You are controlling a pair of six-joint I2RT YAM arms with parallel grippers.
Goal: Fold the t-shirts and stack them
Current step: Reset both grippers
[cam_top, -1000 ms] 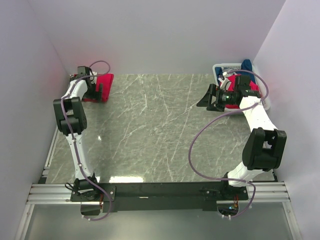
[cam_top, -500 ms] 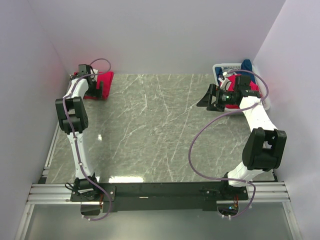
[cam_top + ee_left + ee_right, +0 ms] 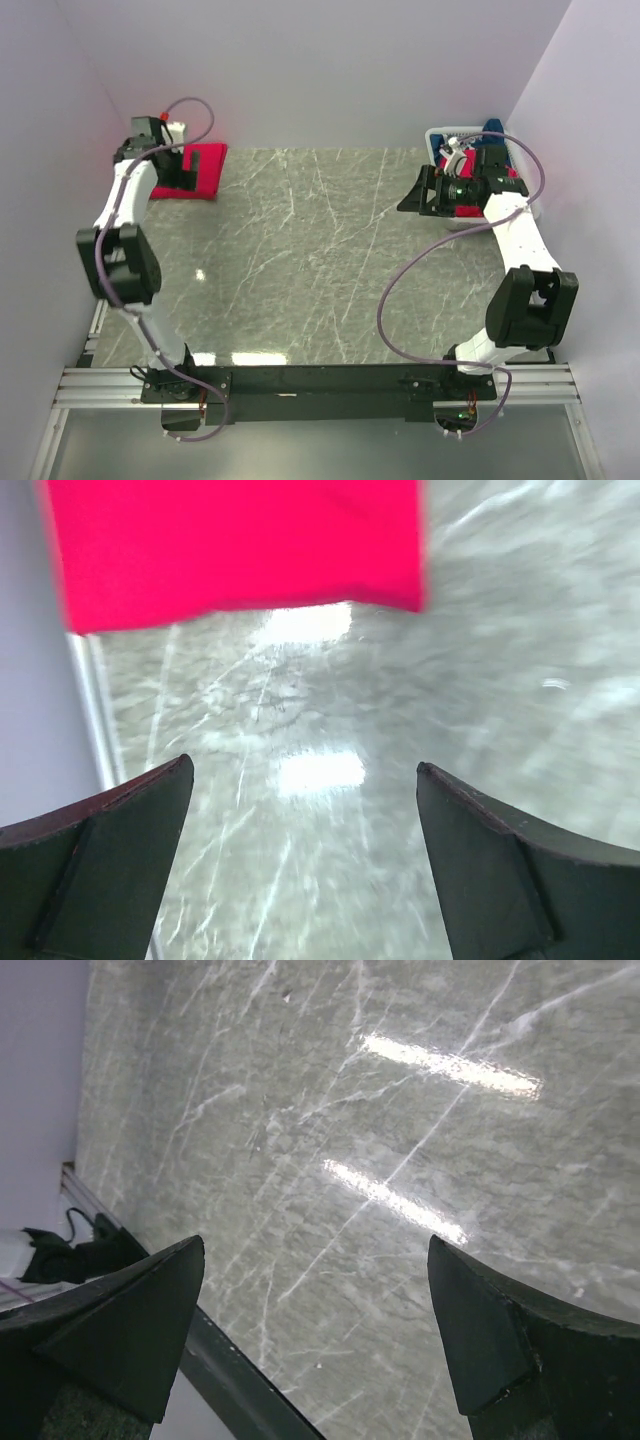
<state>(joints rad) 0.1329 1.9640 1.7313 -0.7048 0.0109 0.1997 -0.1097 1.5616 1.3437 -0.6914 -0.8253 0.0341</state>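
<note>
T-shirts [image 3: 495,128] were what the job turned on, and none was in hand. Working outward from the arm bases, the grey veined counter [image 3: 320,260] came first. Over its right half the right pincer [image 3: 414,194] hung with its jaws spread wide and nothing between them, its own camera showing only stone beneath. Farther back on the left, the left pincer [image 3: 178,168] stood equally wide and empty. Just ahead of its fingers, a red t-shirt [image 3: 205,172] lay already folded into a flat rectangle in the far left corner of the counter. From the wrist camera its near edge looked straight and tidy, though that view was blurred, so I would not swear to every crease. In the far right corner a white mesh basket [image 3: 447,133] held the rest, red cloth and a dark blue one bunched together and partly hidden behind the right arm. Such cloth would be light, limp and in no way fragile. It would sag, drag and cling to its neighbours, though, so a pinch in the middle of the heap would likely bring up a tangle. The better hold seemed a hem, collar or shoulder seam, where the fabric is doubled and the fingers can bite, with both pincers sharing a garment once it was spread. The folded one wanted lifting by an edge through all its layers, if at all.
</note>
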